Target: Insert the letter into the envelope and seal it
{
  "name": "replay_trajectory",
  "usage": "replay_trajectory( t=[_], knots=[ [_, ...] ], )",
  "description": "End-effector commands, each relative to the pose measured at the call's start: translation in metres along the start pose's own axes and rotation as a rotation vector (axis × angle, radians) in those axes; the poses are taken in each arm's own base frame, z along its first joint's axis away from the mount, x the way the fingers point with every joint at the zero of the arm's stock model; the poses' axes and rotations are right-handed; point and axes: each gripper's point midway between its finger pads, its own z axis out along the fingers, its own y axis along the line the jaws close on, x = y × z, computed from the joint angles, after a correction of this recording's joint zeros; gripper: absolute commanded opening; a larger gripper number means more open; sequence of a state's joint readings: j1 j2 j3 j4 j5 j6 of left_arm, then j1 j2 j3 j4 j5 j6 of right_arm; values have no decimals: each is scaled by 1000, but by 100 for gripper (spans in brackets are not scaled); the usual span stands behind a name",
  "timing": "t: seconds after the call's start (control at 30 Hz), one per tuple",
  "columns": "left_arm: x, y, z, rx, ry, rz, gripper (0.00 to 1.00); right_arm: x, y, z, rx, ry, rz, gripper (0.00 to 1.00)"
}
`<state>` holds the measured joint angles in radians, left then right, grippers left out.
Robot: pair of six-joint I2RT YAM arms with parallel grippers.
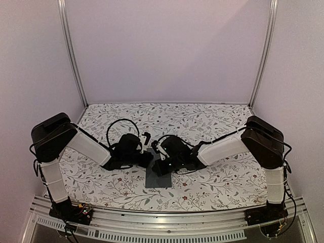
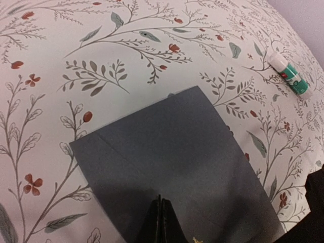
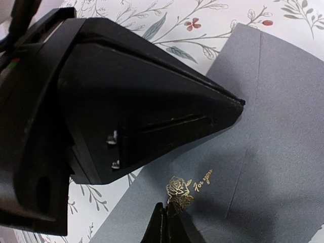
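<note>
The envelope [image 1: 159, 178] lies flat on the counter [image 1: 228, 177], midway between the two bases, its long axis running from far to near with a slight slant. Both arms meet right over it, so neither has far to reach. The left arm [image 1: 88, 147] comes in from the left and the right arm [image 1: 223, 148] from the right. The left jaws are closed to a single point low over the grey paper, which stretches away ahead of them. The right jaws are also closed, their tip at the gold rose print [image 3: 178, 190], with the left jaws' tip just beyond on the same face. Neither pair grips anything. Whether the tips press on the paper or hang just above it I cannot tell. The letter is not in view, possibly already inside. A glue tube [image 2: 288, 75] lies apart, beyond the envelope. Any pressing stroke would likely follow the flap's fold.
</note>
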<state>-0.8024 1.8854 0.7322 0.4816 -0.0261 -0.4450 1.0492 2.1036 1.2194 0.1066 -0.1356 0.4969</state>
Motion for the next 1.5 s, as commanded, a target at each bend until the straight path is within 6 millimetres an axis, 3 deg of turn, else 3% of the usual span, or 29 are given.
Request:
replay_trajectory(
  t=[0.0,0.2,0.43,0.7,0.93,1.07,1.27,1.47],
  knots=[
    [14,15,4,-33,49,-10,0,34,-9,8,13,64,27,1],
    [14,16,2,-40,47,-7,0,52,-16,-5,51,78,50,1],
    [14,16,2,-40,48,-5,0,53,16,-23,18,70,16,1],
    [11,15,-3,-38,38,-7,0,-5,0,-36,159,-71,18,2],
    [10,15,-3,-38,37,-5,0,-37,-22,-22,142,-88,38,1],
    [11,15,-2,-36,39,-3,0,-37,-27,-9,110,-59,49,1],
    [11,14,-2,-36,38,-2,0,-13,-37,7,95,0,68,1],
    [11,15,-1,-38,38,-3,0,-1,-36,1,65,10,80,1]
  ],
)
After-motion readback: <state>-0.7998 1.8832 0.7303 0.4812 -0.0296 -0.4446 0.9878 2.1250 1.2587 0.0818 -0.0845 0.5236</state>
